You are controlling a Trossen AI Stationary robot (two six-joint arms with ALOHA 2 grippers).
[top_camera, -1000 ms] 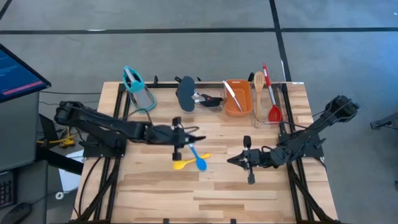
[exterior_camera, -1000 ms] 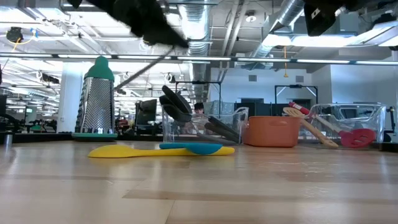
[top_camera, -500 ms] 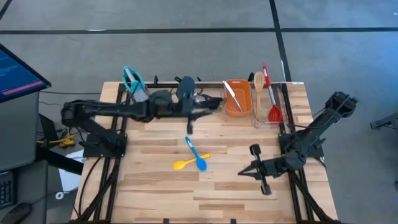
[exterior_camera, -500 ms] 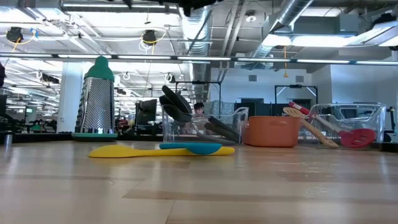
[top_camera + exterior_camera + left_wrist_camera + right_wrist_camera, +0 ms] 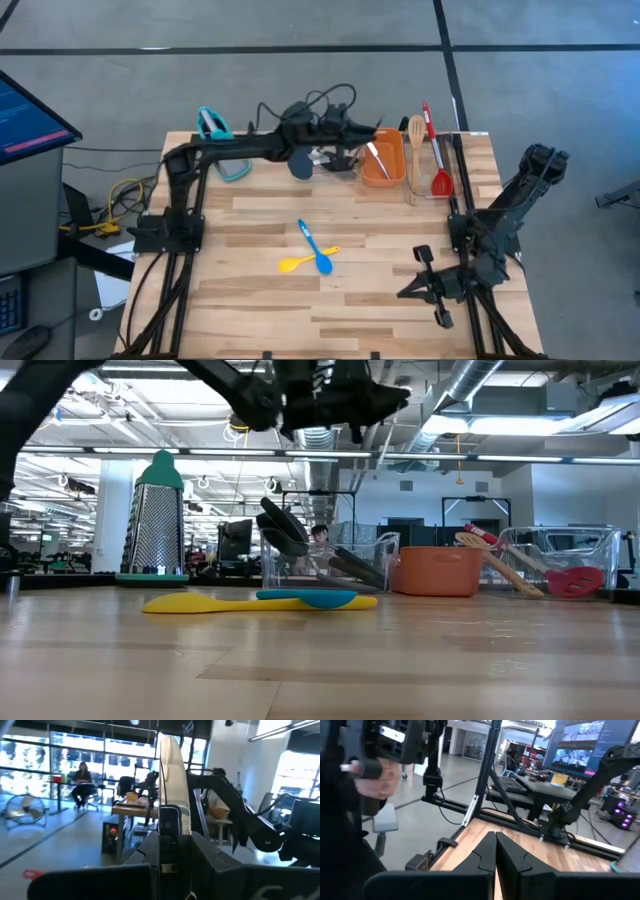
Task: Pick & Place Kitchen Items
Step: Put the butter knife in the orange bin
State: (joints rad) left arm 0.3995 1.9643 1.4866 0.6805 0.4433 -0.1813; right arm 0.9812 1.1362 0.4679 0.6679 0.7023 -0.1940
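- Wide bare wood across the near half of the table [image 5: 380, 325], and more between the two arms.
- At mid-table, only a small blue spoon [image 5: 314, 247] and a small yellow spoon [image 5: 300, 262], crossed and touching, well apart from every edge.
- Crowded along the far edge: a teal-handled grater [image 5: 215, 125] at the far left corner, then a clear tray [image 5: 345, 163] with a black spatula [image 5: 300, 160], then an orange tub [image 5: 380, 176] with a silver knife [image 5: 377, 157] leaning inside.
- Just beside the tub, toward the right edge, a second clear tray [image 5: 425, 193] with a wooden slotted spoon [image 5: 415, 135] and a red spoon [image 5: 437, 165], the red one's handle pointing off the far side.
- Left hand [image 5: 365, 130] raised above the far edge, over the gap between the spatula tray and the tub, clear of both in the low view.
- In the left wrist view, fingers [image 5: 202, 847] nearly together, clamped on a pale silvery strip [image 5: 172, 775] with a scalloped edge standing out past the fingertips; cannot tell which utensil.
- Right hand [image 5: 405, 292] over the near right part of the table, close to the right edge, well apart from the spoons, pointing toward the middle.
- In the right wrist view, fingers [image 5: 512, 857] pressed together with nothing between them, bare wood ahead.
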